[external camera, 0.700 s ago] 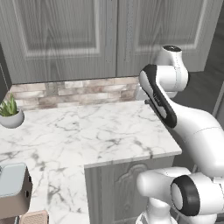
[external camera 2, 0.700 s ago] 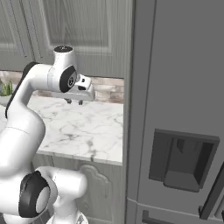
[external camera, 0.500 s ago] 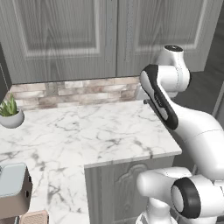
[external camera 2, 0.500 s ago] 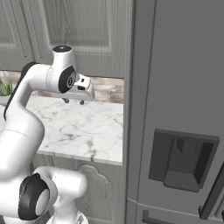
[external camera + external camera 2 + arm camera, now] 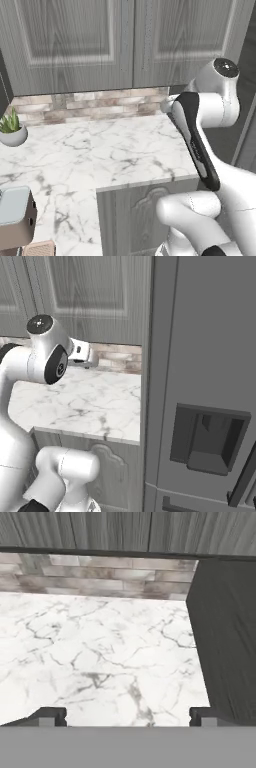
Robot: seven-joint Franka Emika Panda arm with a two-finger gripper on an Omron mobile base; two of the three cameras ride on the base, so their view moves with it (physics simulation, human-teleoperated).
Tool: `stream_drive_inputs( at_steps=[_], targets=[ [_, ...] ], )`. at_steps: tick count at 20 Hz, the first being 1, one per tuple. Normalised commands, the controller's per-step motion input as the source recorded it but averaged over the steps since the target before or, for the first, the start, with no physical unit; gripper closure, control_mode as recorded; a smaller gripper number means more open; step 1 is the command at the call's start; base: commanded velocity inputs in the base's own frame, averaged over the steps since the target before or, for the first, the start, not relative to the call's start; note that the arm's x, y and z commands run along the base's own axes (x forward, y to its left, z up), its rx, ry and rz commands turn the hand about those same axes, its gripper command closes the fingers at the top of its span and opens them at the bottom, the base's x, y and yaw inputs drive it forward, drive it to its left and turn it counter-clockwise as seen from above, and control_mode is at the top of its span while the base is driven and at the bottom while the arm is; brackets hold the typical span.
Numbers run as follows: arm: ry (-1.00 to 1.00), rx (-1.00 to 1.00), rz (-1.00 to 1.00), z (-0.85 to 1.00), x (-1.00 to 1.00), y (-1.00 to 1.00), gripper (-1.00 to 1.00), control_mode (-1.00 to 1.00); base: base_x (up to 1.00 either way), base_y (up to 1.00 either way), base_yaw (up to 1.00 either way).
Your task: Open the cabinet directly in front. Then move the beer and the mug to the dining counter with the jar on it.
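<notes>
The cabinet [image 5: 132,40] hangs straight ahead over the worktop, and both grey wood-grain doors are shut; its right door shows in the right base view [image 5: 85,291] and its lower edge in the hand view [image 5: 125,529]. My gripper [image 5: 91,360] hovers well above the marble worktop [image 5: 115,150], below the cabinet's bottom edge. It is open, and nothing lies between the fingertips [image 5: 47,716] in the hand view [image 5: 127,717]. The beer, the mug, the jar and the dining counter are out of view.
A brick backsplash [image 5: 90,105] runs under the cabinet. A small potted plant [image 5: 12,135] stands at the worktop's back left, and a grey appliance [image 5: 15,217] at its front left. A tall dark fridge [image 5: 200,381] walls off the right side.
The arm's elbow has sunk and drawn back a little toward the base, and the gripper has shifted slightly with it. The cabinet doors have stayed shut.
</notes>
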Motion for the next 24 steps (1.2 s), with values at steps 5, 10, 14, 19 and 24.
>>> stream_drive_inputs(
  at_steps=[5, 10, 14, 19, 24],
  targets=[
    [-0.57, 0.0, 0.0, 0.43, -0.57, 0.02, -1.0, -1.0, 0.0, 0.0, 0.0],
    [-0.5, 0.0, 0.0, 0.53, -0.21, 0.26, -1.0, -1.0, 0.0, 0.0, 0.0],
    [-0.45, -0.01, 0.0, 0.63, -0.01, 0.4, -1.0, -1.0, 0.0, 0.0, 0.0],
    [-0.34, -0.02, 0.0, 0.51, 0.0, 0.31, -1.0, -1.0, 0.0, 0.0, 0.0],
    [-0.23, 0.0, 0.0, 0.43, 0.04, 0.23, -1.0, -1.0, 0.0, 0.0, 0.0]
  ],
)
